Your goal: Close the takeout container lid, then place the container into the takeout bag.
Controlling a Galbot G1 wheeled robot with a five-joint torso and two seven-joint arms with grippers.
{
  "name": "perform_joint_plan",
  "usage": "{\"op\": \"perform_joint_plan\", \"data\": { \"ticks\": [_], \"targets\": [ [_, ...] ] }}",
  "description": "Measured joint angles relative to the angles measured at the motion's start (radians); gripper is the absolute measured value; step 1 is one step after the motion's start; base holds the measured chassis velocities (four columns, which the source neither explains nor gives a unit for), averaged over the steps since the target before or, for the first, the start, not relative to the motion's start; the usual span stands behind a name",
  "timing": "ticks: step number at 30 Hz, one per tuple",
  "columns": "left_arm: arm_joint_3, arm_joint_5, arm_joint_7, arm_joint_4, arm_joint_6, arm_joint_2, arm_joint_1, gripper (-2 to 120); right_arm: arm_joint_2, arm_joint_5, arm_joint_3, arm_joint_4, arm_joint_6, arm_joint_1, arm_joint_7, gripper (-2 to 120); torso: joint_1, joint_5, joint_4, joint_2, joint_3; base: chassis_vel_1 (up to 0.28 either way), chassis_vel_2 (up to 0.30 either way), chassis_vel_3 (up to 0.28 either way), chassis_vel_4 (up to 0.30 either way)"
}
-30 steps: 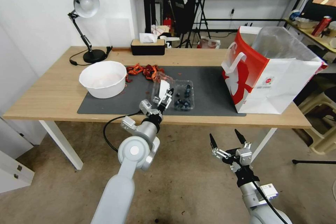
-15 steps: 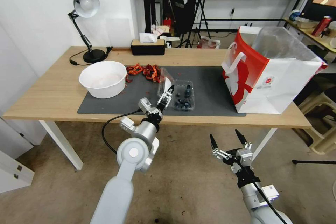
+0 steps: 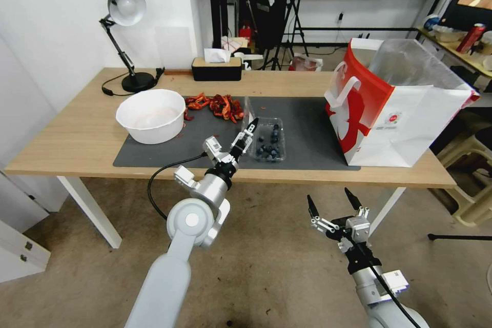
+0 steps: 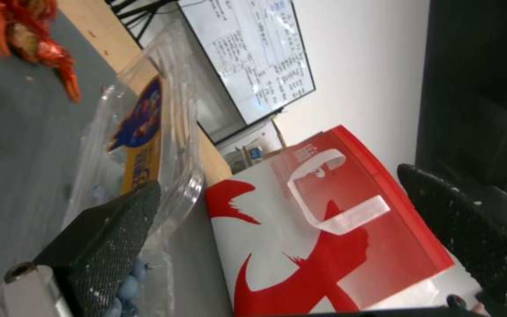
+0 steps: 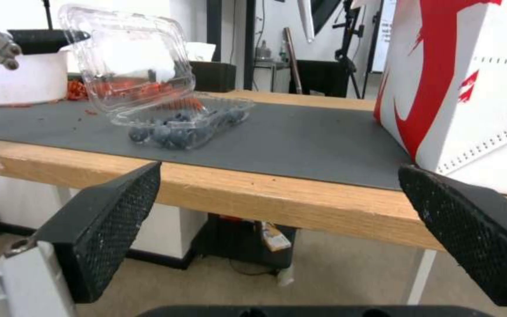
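Left tool [image 3: 246, 136] spread wide, one pad [image 4: 110, 229] pressed against the outer face of the lid [image 3: 249, 108], no pinch. Lid raised near upright on the hinge side of the takeout container [image 3: 269, 144], blueberry tray lying just beyond it toward the robot's right, on the dark mat [image 3: 307, 128] of the counter [image 3: 77, 138]. Closing push therefore rightward and down over the tray. Takeout bag [image 3: 394, 113] farther right, well apart. Right tool [image 3: 332, 204] spread too, parked below the counter edge, farther from the lid.
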Motion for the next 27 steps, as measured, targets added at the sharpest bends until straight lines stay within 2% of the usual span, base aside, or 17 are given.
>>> {"op": "perform_joint_plan", "data": {
  "ticks": [12,17,27],
  "targets": [
    [0.020,0.000,0.032,0.040,0.009,0.015,-0.048,100,0.008,-0.009,0.000,-0.006,0.006,-0.012,0.002,100,0.000,0.0000,-0.0001,0.000,0.000,0.000,0.000,0.000,0.000],
    [0.022,0.006,0.069,0.066,0.051,0.019,-0.076,100,0.013,-0.017,-0.003,-0.007,0.006,-0.012,0.002,100,0.000,0.0001,0.0000,0.000,0.000,0.000,0.000,0.000,0.000],
    [0.035,-0.003,0.100,0.114,0.094,0.037,-0.123,100,0.019,-0.028,-0.007,-0.006,0.007,-0.018,0.003,100,0.000,0.0000,0.0000,0.000,0.000,0.000,0.000,0.000,0.000]
  ]
}}
